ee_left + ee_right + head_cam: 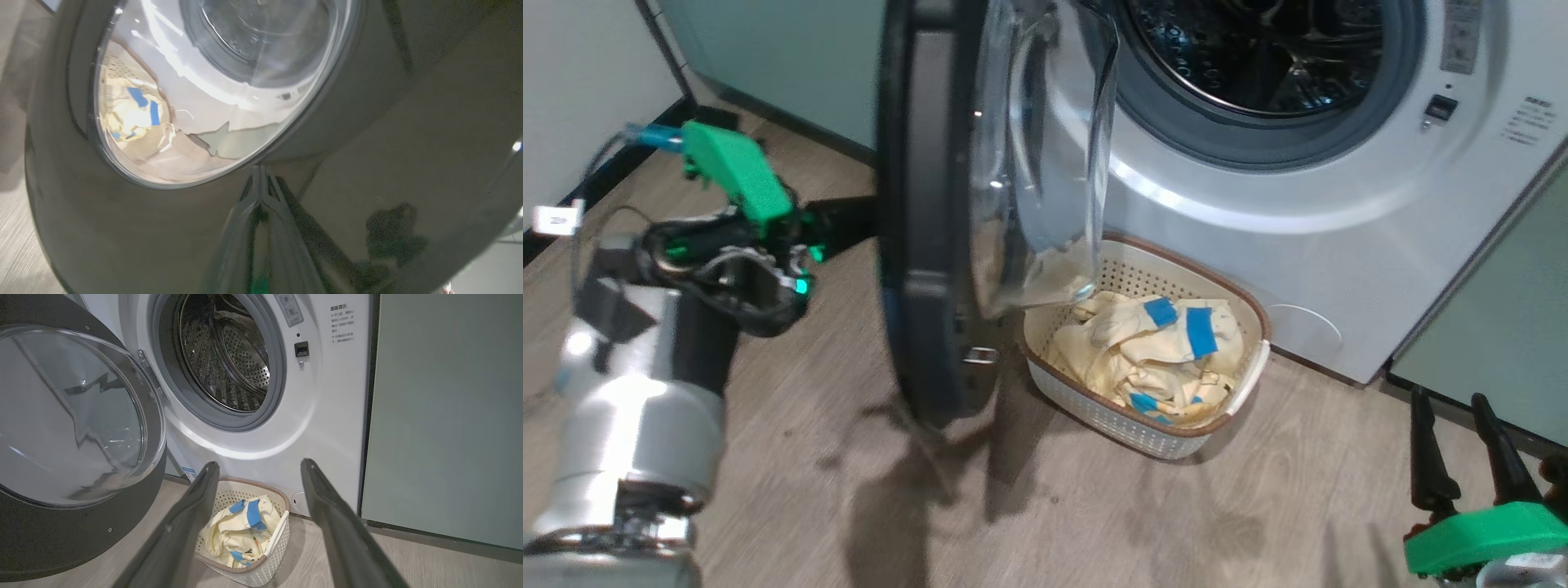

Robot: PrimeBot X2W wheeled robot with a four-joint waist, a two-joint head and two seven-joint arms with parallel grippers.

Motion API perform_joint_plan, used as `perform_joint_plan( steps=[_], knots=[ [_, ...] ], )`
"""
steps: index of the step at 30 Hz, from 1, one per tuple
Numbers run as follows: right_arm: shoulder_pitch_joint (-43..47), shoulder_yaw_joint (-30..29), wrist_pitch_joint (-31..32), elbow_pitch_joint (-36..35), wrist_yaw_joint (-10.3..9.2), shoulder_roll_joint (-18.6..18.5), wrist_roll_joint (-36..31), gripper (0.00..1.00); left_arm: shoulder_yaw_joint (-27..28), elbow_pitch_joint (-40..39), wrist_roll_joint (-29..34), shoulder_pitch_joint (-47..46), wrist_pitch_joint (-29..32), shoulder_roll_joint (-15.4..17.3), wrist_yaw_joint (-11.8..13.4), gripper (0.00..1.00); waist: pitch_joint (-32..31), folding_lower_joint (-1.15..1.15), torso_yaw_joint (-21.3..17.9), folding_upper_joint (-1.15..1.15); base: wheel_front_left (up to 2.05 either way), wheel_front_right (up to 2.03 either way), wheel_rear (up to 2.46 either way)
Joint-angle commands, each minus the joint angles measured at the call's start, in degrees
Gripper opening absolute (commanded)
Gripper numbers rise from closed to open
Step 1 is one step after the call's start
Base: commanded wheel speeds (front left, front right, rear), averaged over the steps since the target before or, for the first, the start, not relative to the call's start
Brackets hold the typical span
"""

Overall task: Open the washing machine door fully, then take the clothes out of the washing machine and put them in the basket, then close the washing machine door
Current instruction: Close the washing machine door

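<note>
**A:** Where do the clothes (1152, 351) lie?

**B:** Heaped in the basket (1111, 420), which stands on the floor (1094, 506) just in front of the washing machine (1258, 220), below its porthole. The drum (1258, 49) shows bare perforated steel.

**A:** And the door (923, 204)?

**B:** Swung out, standing partly open. The left end effector (862, 222), fingers pressed together, sits at the door's black outer face. The right end effector (259, 463) hangs spread and empty, facing the basket.

L gripper (854, 222) shut, arm outstretched; R gripper (257, 467) wide open.
</note>
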Motion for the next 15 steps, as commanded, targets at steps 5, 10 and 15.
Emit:
perform_joint_plan(
  steps=[5,10,15],
  knots=[
    [-1.59,0.55,-0.55,-1.62,0.25,-0.20,-0.22,1.00,0.63,-6.99,-0.13,0.07,-1.07,-0.25,1.30,0.00,-0.05,0.00,-2.59,0.00,0.00,0.00,0.00],
    [-1.83,0.68,-0.55,-1.56,0.25,-0.09,-0.05,1.00,1.39,-9.08,0.73,1.67,-4.37,-0.86,1.82,0.00,-0.22,0.00,-7.62,0.00,0.00,0.00,0.00],
    [-1.74,0.56,-0.55,-1.65,0.25,-0.25,0.10,1.00,1.85,-9.22,1.28,2.83,-6.33,-0.94,1.23,0.00,-0.39,0.00,-12.17,0.00,0.00,0.00,0.00]
  ],
)
